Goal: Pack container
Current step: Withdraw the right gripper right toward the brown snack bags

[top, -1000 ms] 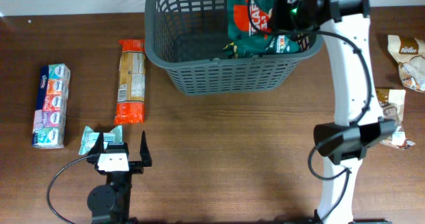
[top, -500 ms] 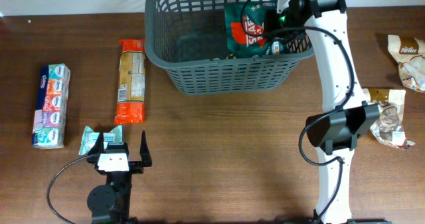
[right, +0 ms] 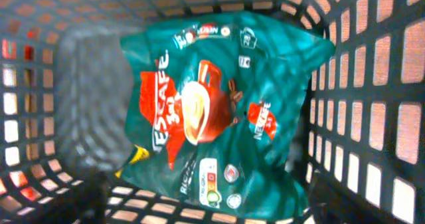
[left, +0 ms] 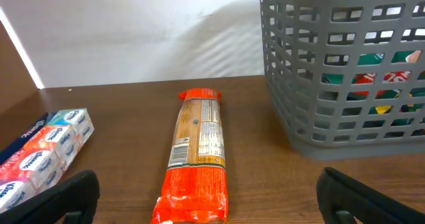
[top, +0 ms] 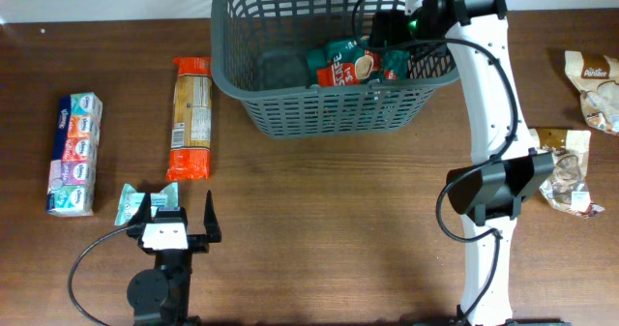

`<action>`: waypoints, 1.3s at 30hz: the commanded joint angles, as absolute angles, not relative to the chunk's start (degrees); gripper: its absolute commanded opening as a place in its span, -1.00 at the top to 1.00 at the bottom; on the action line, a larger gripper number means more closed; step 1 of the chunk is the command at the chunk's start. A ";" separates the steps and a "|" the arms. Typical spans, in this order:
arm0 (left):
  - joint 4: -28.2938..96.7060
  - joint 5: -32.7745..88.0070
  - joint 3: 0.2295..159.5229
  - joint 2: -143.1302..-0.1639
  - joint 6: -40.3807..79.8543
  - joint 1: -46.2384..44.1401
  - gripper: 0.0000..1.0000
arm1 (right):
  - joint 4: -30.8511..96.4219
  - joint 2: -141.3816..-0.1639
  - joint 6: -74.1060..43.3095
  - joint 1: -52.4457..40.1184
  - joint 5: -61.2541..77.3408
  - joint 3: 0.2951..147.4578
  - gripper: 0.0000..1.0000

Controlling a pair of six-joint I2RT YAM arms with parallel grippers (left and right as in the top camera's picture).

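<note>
packet (right: 212, 117) in container (right: 372, 84) — legible from right wrist

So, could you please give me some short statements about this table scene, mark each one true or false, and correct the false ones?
1. The green coffee bag lies inside the container. True.
2. The orange packet is inside the container. False: it lies on the table, to the left of the container.
3. The left end effector is open and holds nothing. True.
4. The tissue pack lies to the right of the container. False: it lies at the far left of the table.
</note>
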State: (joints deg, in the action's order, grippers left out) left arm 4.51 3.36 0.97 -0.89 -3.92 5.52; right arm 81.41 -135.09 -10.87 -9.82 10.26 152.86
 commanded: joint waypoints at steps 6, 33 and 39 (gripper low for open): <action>4.38 2.96 0.47 -0.36 -4.82 5.23 -0.99 | 80.23 -132.49 -10.72 -7.03 0.40 167.30 -0.98; 4.38 2.96 0.49 -0.36 -4.82 5.23 -0.99 | 95.96 -128.40 -17.65 31.90 -19.49 178.60 -0.98; 4.38 2.96 0.47 -0.36 -4.82 5.23 -0.99 | 95.61 -130.67 -16.36 33.04 -17.19 177.80 -0.98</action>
